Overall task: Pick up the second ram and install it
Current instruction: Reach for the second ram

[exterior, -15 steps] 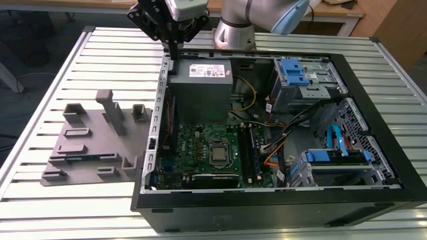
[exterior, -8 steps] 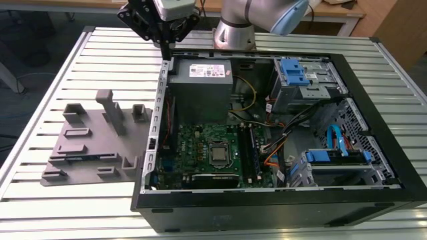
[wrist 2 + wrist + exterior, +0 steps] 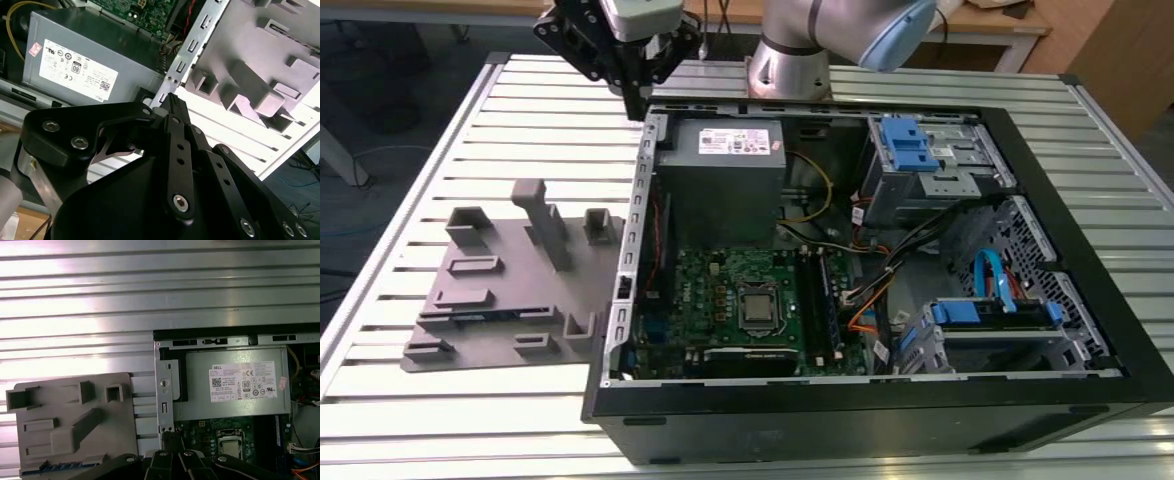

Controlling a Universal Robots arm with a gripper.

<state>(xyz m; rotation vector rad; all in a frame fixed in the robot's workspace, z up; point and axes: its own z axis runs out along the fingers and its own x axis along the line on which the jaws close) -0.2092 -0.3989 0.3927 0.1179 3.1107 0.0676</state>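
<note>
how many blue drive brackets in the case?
2 blue drive brackets. One is at the far end of the case, on the exterior view's right of the power supply; the other is at the near right. More may be hidden.

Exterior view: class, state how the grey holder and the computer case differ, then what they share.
Colour: the holder is plain grey; the case is black. Size: the holder is low and small; the case is a far larger, deep box. Contents: the holder shows posts and pockets; the case lies open, packed with parts. Both rest on the slatted table.
</note>
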